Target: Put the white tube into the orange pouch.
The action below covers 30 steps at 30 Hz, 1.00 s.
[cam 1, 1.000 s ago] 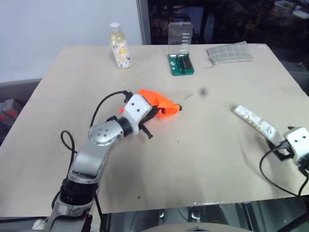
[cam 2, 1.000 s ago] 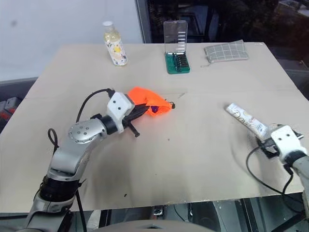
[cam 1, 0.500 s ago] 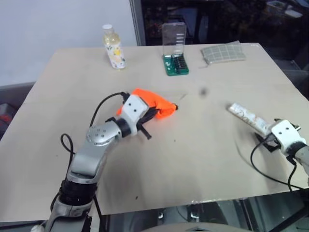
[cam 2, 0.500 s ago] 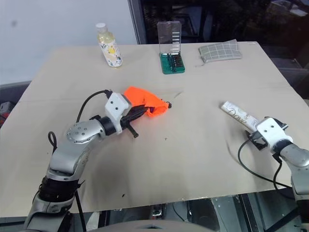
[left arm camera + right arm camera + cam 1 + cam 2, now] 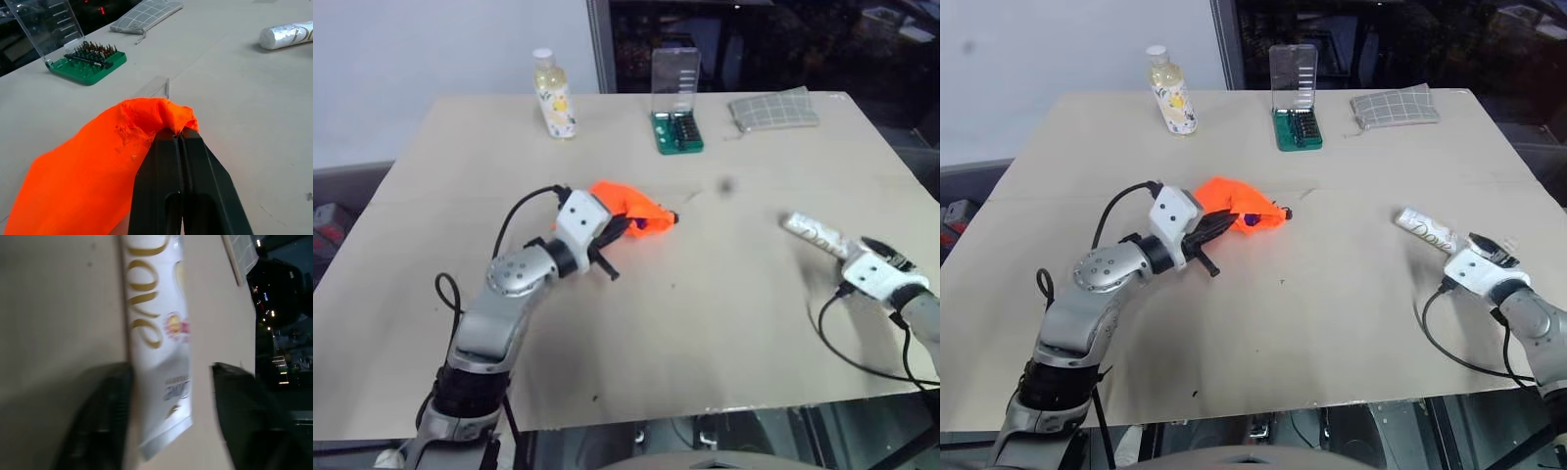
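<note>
A pale beige surface (image 5: 724, 323) seen from above, with both robot arms reaching over it. The left pincer (image 5: 178, 139) is clenched on a fold of the orange pouch (image 5: 631, 208), pinching the cloth at its edge; the rest of the pouch bunches beside and behind the black fingers (image 5: 164, 186). The right pincer (image 5: 168, 382) straddles the crimped end of the white tube (image 5: 1425, 231), one finger on either side with gaps showing, so it is not clamped and I cannot tell whether it touches the tube. The tube lies flat on the surface, stretching away ahead of that pincer, well apart from the pouch.

Judging from this, the task is at an early stage: the pouch is secured, the tube is about to be gripped. Still left are lifting it, carrying it across, opening the pouch mouth and sliding it in.

The pouch is soft, matte, crumpled fabric, bright orange, with a slightly frayed edge. The tube is flat, smooth and glossy white with gold lettering and a silvery sealed end. Well beyond the left pincer stand a small clear bottle (image 5: 554, 96) with a white cap, a green bit set (image 5: 677, 129) under a clear hinged lid, and a grey checked pouch (image 5: 775, 107).
</note>
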Tool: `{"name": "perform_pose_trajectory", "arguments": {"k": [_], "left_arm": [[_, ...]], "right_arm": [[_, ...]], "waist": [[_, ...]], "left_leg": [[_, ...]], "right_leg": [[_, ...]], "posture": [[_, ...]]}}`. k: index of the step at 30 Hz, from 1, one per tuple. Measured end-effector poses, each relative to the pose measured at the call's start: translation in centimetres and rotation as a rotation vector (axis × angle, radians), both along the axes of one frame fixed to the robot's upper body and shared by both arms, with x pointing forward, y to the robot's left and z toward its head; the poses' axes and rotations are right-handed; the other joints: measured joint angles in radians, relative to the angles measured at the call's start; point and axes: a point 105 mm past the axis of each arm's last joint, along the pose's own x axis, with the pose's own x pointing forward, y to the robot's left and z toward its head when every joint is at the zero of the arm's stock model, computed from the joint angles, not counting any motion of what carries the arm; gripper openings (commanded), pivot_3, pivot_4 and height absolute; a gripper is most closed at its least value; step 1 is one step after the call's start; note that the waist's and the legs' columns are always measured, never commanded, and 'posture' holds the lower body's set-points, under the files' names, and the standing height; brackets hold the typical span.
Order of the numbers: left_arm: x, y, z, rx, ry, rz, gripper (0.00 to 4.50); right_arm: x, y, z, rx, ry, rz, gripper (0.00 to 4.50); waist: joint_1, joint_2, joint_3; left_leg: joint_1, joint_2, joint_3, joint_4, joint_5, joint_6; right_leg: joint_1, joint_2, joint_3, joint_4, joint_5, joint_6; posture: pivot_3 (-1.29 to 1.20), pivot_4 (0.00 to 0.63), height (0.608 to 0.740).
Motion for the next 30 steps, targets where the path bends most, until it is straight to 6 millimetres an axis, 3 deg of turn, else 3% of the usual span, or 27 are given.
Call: {"name": "perform_pose_trajectory", "arguments": {"k": [2,11,17,24,27,30], "left_arm": [[0.0,0.0,0.0,0.0,0.0,0.0,0.0],[0.0,0.0,0.2,0.0,-0.013,-0.005,0.0],[0.0,0.0,0.2,0.002,-0.018,-0.007,0.0],[0.2,-0.6,0.5,-0.049,-0.008,-0.008,0.0],[0.2,-0.7,0.6,-0.058,-0.007,-0.004,0.0],[0.2,-0.7,0.5,-0.059,-0.004,-0.005,0.0]], "right_arm": [[-0.1,-0.6,-0.5,0.004,0.016,-0.023,0.08],[0.2,-1.1,-0.5,0.005,-0.007,-0.042,0.03],[-0.1,0.1,0.5,0.043,-0.029,-0.001,0.03],[-0.4,8.9,5.6,0.159,-0.115,0.257,0.03],[-1.5,14.0,6.2,0.281,-0.08,0.376,0.03],[-2.3,16.6,6.0,0.367,-0.01,0.407,0.03]], "waist": [[0.002,0.0,0.0],[-0.002,-0.003,-0.002],[-0.006,-0.001,-0.001],[-0.008,0.003,0.002],[-0.006,0.003,0.002],[-0.004,0.003,0.003]], "left_leg": [[0.0,0.0,0.0,0.0,0.0,0.0],[0.0,0.0,0.0,0.0,0.0,0.0],[0.0,0.001,0.0,-0.001,0.0,0.0],[-0.001,0.002,-0.001,-0.003,0.0,0.0],[-0.001,0.002,-0.001,-0.003,-0.002,0.002],[-0.002,0.001,-0.001,-0.002,-0.002,0.002]], "right_leg": [[0.0,0.0,0.0,0.0,0.0,0.0],[0.0,0.0,0.0,0.0,0.0,0.0],[-0.001,0.0,0.0,0.0,0.0,0.0],[-0.002,0.002,-0.001,0.0,0.002,0.004],[-0.002,0.001,-0.001,-0.001,0.002,0.004],[-0.002,0.0,-0.002,-0.002,0.0,0.001]], "posture": [[0.0,0.15,0.74],[0.0,0.15,0.74],[0.0,0.15,0.74],[0.0,0.15,0.74],[0.0,0.15,0.74],[0.0,0.15,0.74]]}}
